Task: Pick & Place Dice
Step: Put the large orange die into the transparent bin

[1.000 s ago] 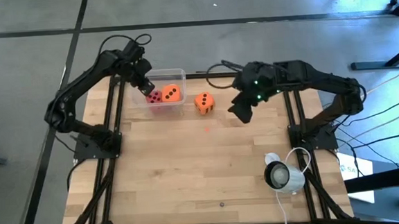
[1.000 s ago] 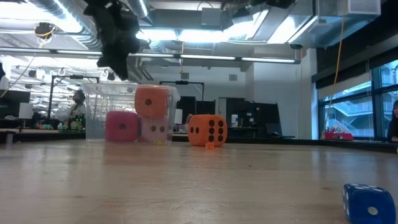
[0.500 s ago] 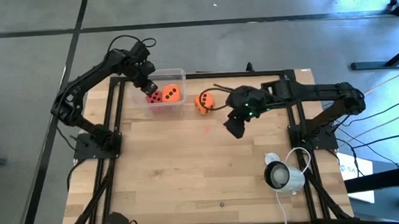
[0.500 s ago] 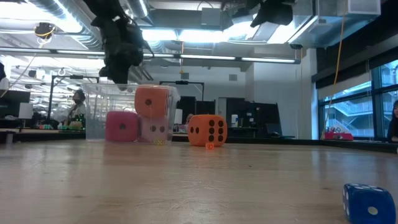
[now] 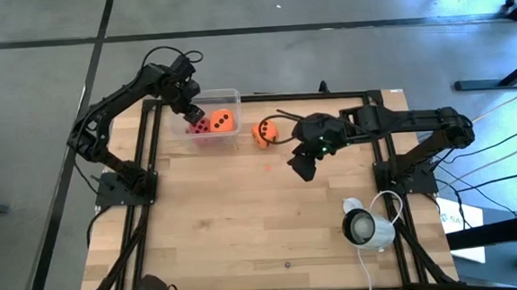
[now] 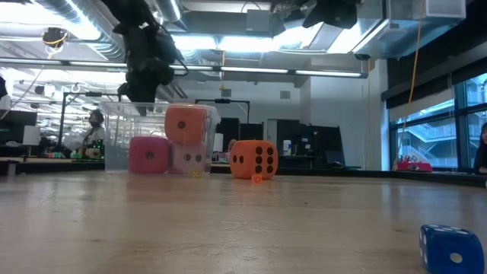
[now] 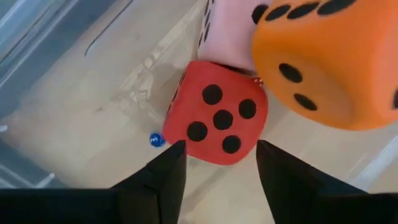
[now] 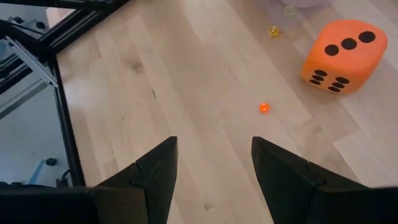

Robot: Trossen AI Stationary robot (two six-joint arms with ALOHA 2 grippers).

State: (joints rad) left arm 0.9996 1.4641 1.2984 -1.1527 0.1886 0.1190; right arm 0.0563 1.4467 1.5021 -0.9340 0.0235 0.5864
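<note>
Hovering over the clear bin [image 5: 214,121] at the table's far edge, the left gripper [image 5: 192,113] has its fingers spread, and the red die [image 7: 217,122] sits free on the bin floor between and just beyond them. The pale pink die [image 7: 227,31] lies beside it, with an orange die [image 7: 333,59] resting on top of that one. The remaining orange die [image 5: 264,132] stands on the table just outside the bin, on the side toward the right gripper [image 5: 299,168], which hangs nearby with its fingers apart and holding nothing. I judge the stacked orange die the main risk: a nudge to the bin wall or the pile could topple it. Only the low view shows a blue die [image 6: 451,248] near the camera, while the left wrist view shows the red die's five pips.
</note>
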